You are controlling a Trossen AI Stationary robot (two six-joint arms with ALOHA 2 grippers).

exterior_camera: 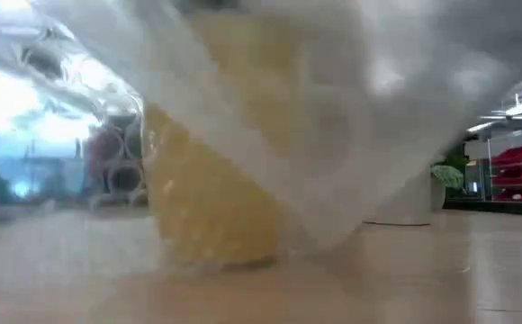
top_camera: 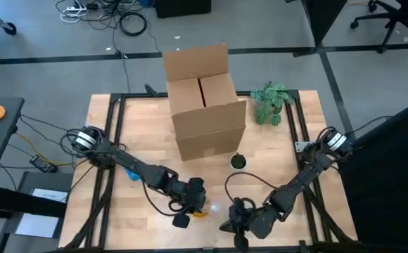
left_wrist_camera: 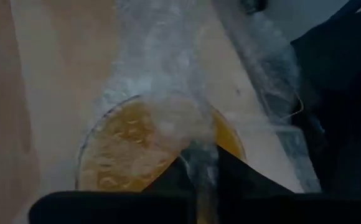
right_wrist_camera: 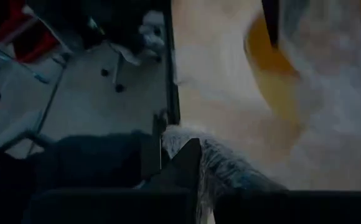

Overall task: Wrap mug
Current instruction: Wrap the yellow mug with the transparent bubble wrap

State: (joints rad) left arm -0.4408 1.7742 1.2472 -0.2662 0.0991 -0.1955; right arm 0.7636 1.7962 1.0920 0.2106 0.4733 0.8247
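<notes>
A yellow mug (top_camera: 201, 211) stands on the wooden table near its front edge, under a sheet of clear bubble wrap (exterior_camera: 333, 135). The low view shows the mug (exterior_camera: 207, 207) close up through the wrap. My left gripper (top_camera: 192, 199) is over the mug, shut on the wrap. My right gripper (top_camera: 240, 219) sits to the mug's right, close to the table's near edge, and is also shut on the wrap. In the right wrist view the mug (right_wrist_camera: 269, 62) lies beyond the fingers. My left gripper pinches a bunched fold of the bubble wrap (left_wrist_camera: 200, 163) between its two fingers, right over the mug's rim (left_wrist_camera: 137, 134). The fingers slant down from the table's left. The wrap drapes over the mug and onto the table. My right gripper pinches an edge of the bubble wrap (right_wrist_camera: 200, 157) between its two fingers, to the mug's right. The fingers lie low over the table. From the hold the wrap runs toward the mug; whether one layer or several, I cannot tell.
An open cardboard box (top_camera: 205, 102) stands at the middle of the table's far half. A small green plant (top_camera: 271, 102) is to its right. A small dark round thing (top_camera: 238, 161) lies in front of the box. The near table edge is close behind both grippers.
</notes>
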